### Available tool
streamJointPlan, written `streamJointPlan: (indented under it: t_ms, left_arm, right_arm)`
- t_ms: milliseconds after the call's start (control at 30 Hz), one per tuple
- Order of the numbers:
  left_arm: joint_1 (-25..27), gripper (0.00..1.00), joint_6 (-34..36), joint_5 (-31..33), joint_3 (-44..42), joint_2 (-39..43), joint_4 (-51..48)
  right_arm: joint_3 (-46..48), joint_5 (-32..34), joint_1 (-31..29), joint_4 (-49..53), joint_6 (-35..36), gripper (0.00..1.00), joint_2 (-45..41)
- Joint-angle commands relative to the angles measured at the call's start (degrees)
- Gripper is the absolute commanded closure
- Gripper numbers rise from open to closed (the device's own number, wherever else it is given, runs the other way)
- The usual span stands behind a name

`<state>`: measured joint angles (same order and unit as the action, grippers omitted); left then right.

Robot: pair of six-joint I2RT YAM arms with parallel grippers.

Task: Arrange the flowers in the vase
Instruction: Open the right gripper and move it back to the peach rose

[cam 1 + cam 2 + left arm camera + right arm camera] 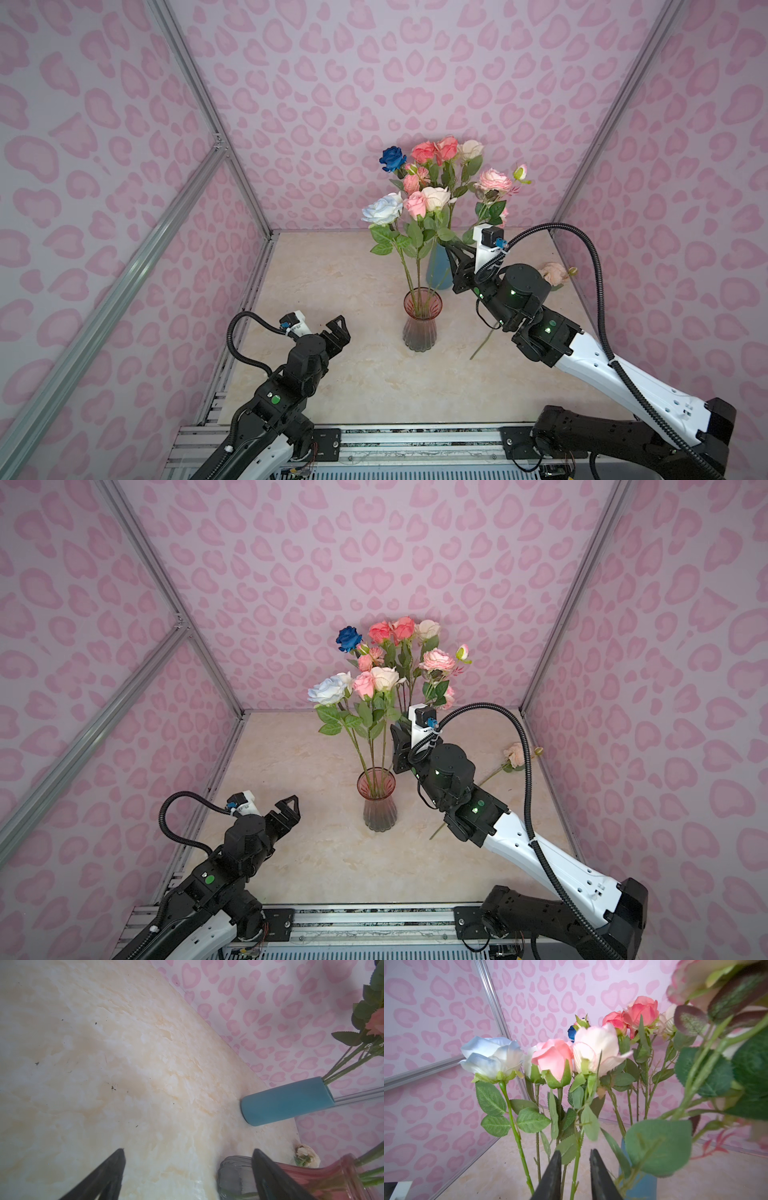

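Note:
A pink ribbed glass vase [422,324] [377,804] [336,1176] stands mid-table with four flowers upright in it: a pale blue rose [382,210] [492,1056], a white rose, a pink rose [415,203] [554,1057] and a cream rose [436,196] [596,1047]. My right gripper [451,249] [575,1150] hangs beside their stems above the rim. Its jaws stand a little apart, with a green stem [576,1165] in the gap and not pinched. My left gripper [338,328] [188,1150] is wide open and empty, low over the table left of the vase.
A blue vase [438,270] [284,1101] behind holds several more flowers, among them a deep blue rose [392,158]. One pale pink bloom [555,274] lies on the table at the back right, its stem [484,345] running under my right arm. Patterned walls close three sides.

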<state>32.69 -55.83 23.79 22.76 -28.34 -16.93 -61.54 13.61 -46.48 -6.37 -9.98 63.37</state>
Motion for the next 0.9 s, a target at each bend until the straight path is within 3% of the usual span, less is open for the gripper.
streamJointPlan:
  t_ms: [0,233,367,467,533,667,767,867]
  left_arm:
    - [0.0,0.04,-0.9,-0.2,0.6,-0.5,2.1]
    - [0.0,0.04,-1.3,-1.6,0.9,-2.4,3.0]
    - [0.0,0.04,-0.9,-4.0,1.1,-4.2,4.7]
    - [0.0,0.04,-0.6,-5.9,1.2,-5.8,5.9]
    - [0.0,0.04,-0.4,-7.5,1.0,-6.8,7.0]
    - [0.0,0.04,-1.9,-10.3,-0.1,-9.0,9.3]
    - [0.2,0.03,-4.0,-13.9,-1.7,-11.2,12.4]
    - [0.8,0.03,-4.7,-16.5,-2.2,-13.6,13.7]
  right_arm:
    - [-0.2,0.8,-0.4,0.8,-0.4,0.74,-0.6]
    - [0.5,2.1,-0.6,1.8,0.3,0.73,-5.5]
    - [2.2,8.3,-0.3,3.9,1.4,0.72,-9.1]
    - [5.6,12.4,3.5,6.5,0.3,0.71,-12.9]
    - [7.6,13.3,9.3,9.8,-3.9,0.71,-15.1]
    - [12.7,6.9,26.2,14.8,-16.0,0.7,-16.7]
    - [14.4,0.6,37.8,18.5,-24.1,0.7,-12.1]
    - [15.8,-4.4,45.2,19.0,-28.1,0.68,-4.9]
